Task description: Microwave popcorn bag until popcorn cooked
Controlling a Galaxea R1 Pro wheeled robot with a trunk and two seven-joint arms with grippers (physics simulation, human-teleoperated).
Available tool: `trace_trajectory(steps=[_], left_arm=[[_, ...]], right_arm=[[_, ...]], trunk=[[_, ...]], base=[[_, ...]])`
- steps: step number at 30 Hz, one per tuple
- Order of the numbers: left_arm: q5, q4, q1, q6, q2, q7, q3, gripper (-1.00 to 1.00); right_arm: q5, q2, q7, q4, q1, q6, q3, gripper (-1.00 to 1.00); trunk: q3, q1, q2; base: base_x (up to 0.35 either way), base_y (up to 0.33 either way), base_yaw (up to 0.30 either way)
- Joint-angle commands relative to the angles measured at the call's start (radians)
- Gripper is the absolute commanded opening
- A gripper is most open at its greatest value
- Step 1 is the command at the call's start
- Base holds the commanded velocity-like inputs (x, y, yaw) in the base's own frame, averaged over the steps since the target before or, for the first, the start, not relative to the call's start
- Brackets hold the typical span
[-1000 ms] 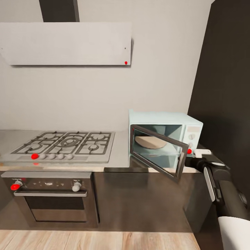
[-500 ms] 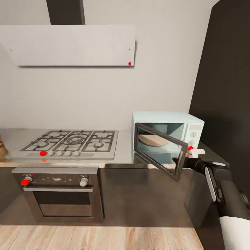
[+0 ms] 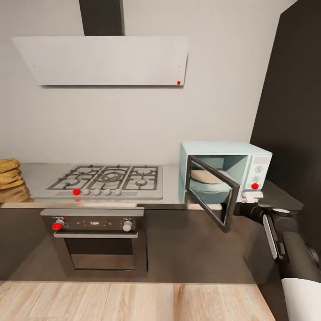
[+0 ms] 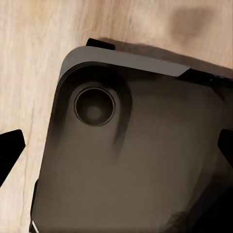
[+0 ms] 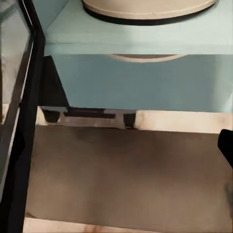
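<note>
Arm: right, stretched forward | right pincer [image 3: 252, 195]: at open microwave [image 3: 249, 156] door edge | spread: cannot tell

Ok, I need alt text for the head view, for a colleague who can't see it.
A mint-blue microwave stands on a steel countertop with its door swung open, the right tool beside it. A gas hob lies to its left, and a tan popcorn bag at the far left edge.
</note>
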Motion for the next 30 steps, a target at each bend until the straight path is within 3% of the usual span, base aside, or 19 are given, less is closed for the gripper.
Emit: trace_trajectory(steps=[1, 10, 15, 20, 21, 23, 25, 27, 28, 30], left_arm=[[0.004, -0.001, 0.000, -0.001, 0.000, 0.000, 0.001, 1.00], [0.004, -0.001, 0.000, -0.001, -0.002, 0.000, 0.001, 1.00], [0.004, -0.001, 0.000, -0.001, -0.002, 0.000, 0.001, 1.00], [0.004, -0.001, 0.000, -0.001, -0.001, 0.000, 0.001, 1.00], [0.004, -0.001, 0.000, -0.001, -0.001, 0.001, 0.001, 1.00], [0.004, -0.001, 0.000, -0.001, -0.001, 0.001, 0.001, 1.00], [0.005, -0.001, 0.000, -0.001, -0.001, 0.001, 0.001, 1.00], [0.005, -0.001, 0.000, -0.001, -0.001, 0.001, 0.001, 1.00], [0.005, -0.001, 0.000, -0.001, -0.001, 0.001, 0.001, 1.00], [0.006, -0.001, 0.000, -0.001, -0.001, 0.001, 0.001, 1.00]], right_arm=[[0.007, 0.001, 0.010, -0.001, -0.001, 0.004, -0.002, 1.00], [0.006, -0.007, 0.015, -0.004, -0.001, 0.006, -0.003, 1.00], [0.001, -0.046, 0.021, -0.003, -0.001, 0.009, -0.008, 1.00], [-0.001, -0.052, 0.016, -0.001, -0.001, 0.007, -0.051, 1.00], [0.000, -0.052, 0.012, 0.000, -0.001, 0.004, -0.066, 1.00], [0.017, -0.054, -0.002, 0.001, -0.001, -0.001, -0.158, 1.00], [0.094, -0.071, -0.007, 0.001, -0.001, -0.005, -0.250, 1.00], [0.147, -0.081, -0.007, 0.001, -0.001, -0.006, -0.289, 1.00], [0.196, -0.090, -0.006, 0.003, -0.001, -0.009, -0.341, 1.00], [0.241, -0.093, -0.005, 0.008, -0.001, -0.011, -0.382, 1.00]], trunk=[[-0.001, 0.000, -0.001], [-0.001, 0.000, -0.001], [-0.001, 0.000, -0.001], [-0.001, 0.000, -0.001], [-0.001, 0.000, -0.001], [-0.001, 0.000, -0.001], [-0.001, 0.000, -0.001], [-0.001, 0.000, -0.001], [-0.001, 0.000, -0.001], [-0.001, 0.000, -0.001]], base=[[-0.001, 0.321, 0.000], [0.000, 0.322, 0.000], [0.000, 0.302, 0.000], [0.000, 0.116, 0.000], [0.000, 0.021, 0.000], [0.000, 0.007, 0.000], [0.000, 0.001, 0.000], [0.000, 0.000, 0.000], [0.000, 0.000, 0.000], [0.000, 0.000, 0.000]])
